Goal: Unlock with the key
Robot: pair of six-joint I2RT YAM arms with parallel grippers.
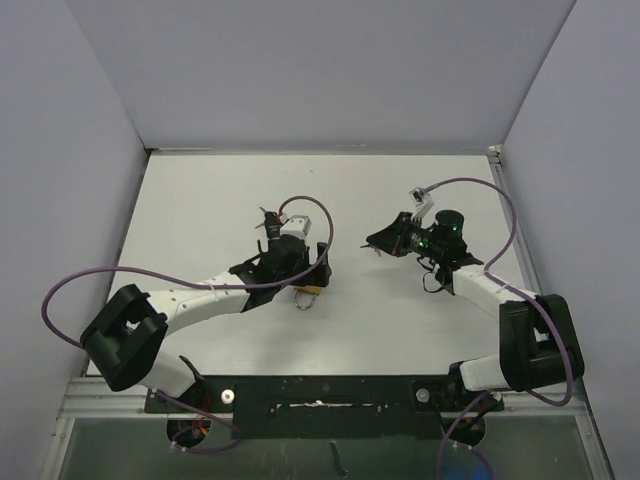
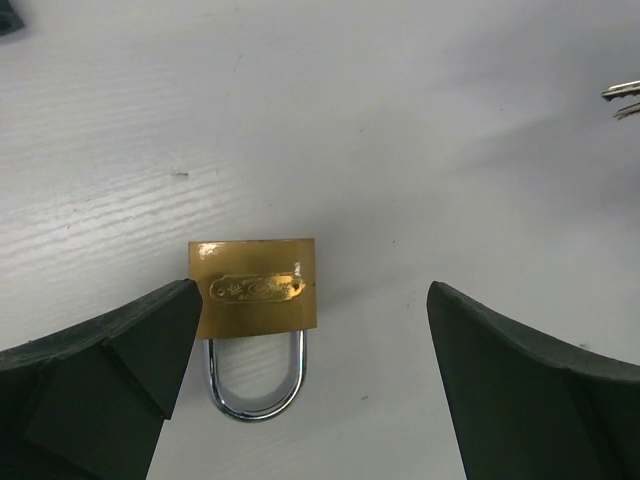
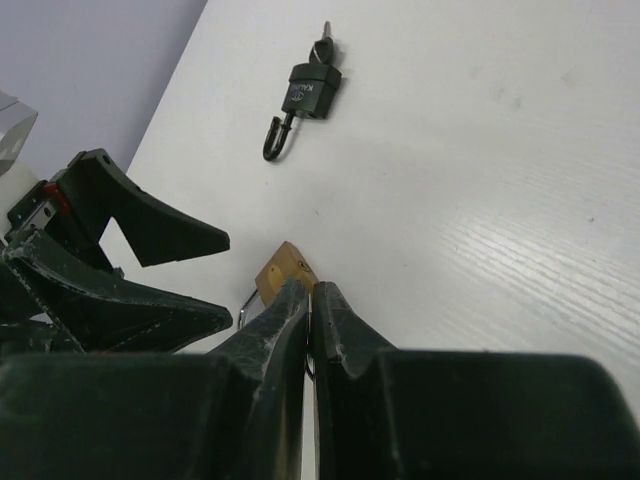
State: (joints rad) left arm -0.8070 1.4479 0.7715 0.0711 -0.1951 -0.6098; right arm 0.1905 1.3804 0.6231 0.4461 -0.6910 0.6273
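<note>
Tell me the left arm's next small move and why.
Probably lower the left gripper and close on the brass padlock: it lies flat on the table, unheld, between the open jaws, and likely needs steadying for unlocking.

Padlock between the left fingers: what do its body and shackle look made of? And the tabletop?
The body looks like brass: yellow-gold, satin face with an embossed oval label. The shackle is likely chromed steel: mirror-bright silver with sharp reflections. The tabletop is white and matte with a fine wood-grain texture; laminate or painted board, cannot tell which.
</note>
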